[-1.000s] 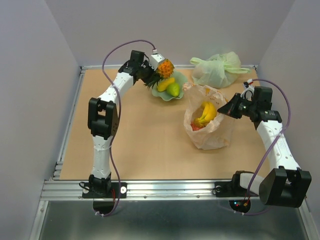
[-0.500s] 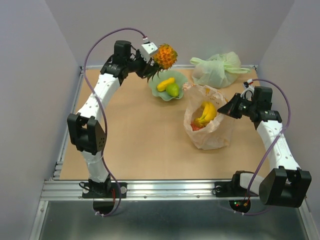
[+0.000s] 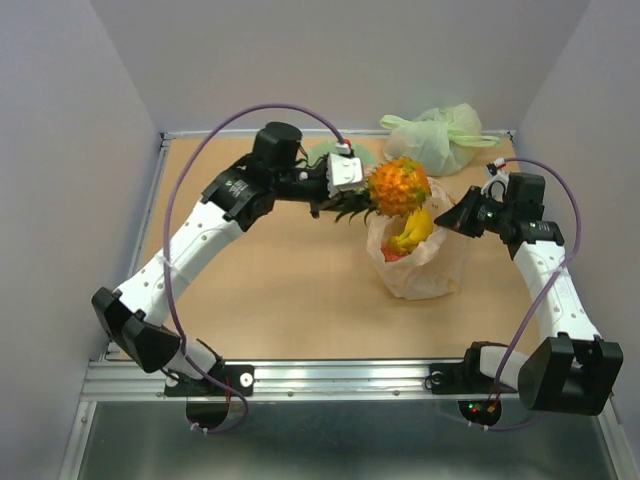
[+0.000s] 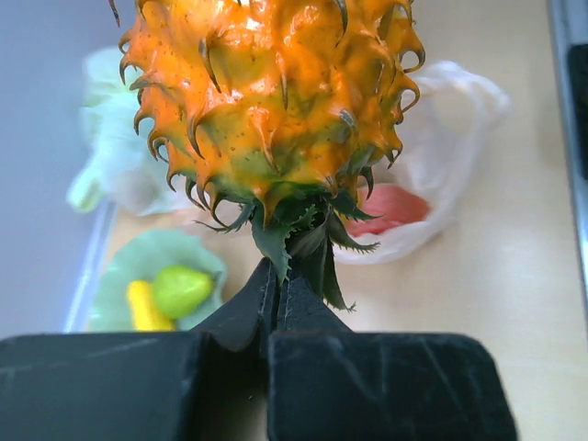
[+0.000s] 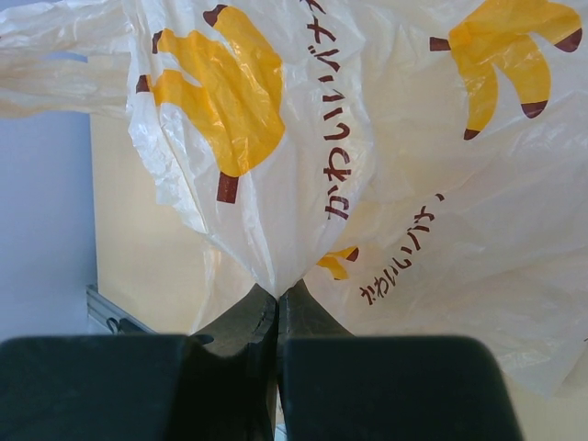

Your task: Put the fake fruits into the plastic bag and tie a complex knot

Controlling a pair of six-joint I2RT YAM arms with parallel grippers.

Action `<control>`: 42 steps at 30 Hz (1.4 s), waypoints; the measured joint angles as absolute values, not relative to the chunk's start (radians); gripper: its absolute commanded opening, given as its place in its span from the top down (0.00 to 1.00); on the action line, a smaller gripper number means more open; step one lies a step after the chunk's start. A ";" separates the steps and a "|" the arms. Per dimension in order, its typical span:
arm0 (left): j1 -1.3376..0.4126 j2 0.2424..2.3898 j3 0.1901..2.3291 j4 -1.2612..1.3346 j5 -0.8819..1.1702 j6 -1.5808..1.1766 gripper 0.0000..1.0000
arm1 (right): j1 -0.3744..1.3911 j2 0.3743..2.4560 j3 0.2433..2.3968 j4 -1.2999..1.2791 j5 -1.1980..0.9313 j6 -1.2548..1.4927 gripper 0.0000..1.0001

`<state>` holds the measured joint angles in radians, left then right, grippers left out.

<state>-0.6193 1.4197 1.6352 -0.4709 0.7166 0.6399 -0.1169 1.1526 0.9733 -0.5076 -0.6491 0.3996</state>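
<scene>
Left wrist view: my left gripper (image 4: 276, 299) was pinched shut on the leafy crown of the pineapple (image 4: 276, 101), so it hung fruit-first at the mouth of the plastic bag (image 3: 425, 275) on the counter (image 3: 280, 290). My right gripper (image 5: 277, 308) was clamped on the bag's rim, holding that mouth open, I judged. Beyond, the bowl (image 4: 101, 266) held a green fruit (image 4: 179, 289) and a banana (image 4: 140, 308).

My jaws looked like matt plastic; the pineapple (image 4: 276, 101) was glossy, spiky plastic; the bag (image 5: 413, 184) thin, crinkly film; the desk (image 3: 290, 290) matt, like smooth wood.
</scene>
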 measured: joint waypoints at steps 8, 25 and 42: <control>-0.750 1.697 1.659 -0.567 0.577 0.631 1.00 | -0.117 1.121 0.974 -0.508 -0.652 0.399 1.00; -0.827 2.096 2.257 -0.863 0.414 0.598 0.94 | -0.138 1.073 1.000 -0.497 -0.673 0.398 1.00; -0.855 2.164 2.175 -0.607 0.420 0.299 0.83 | -0.128 1.054 1.000 -0.499 -0.688 0.396 1.00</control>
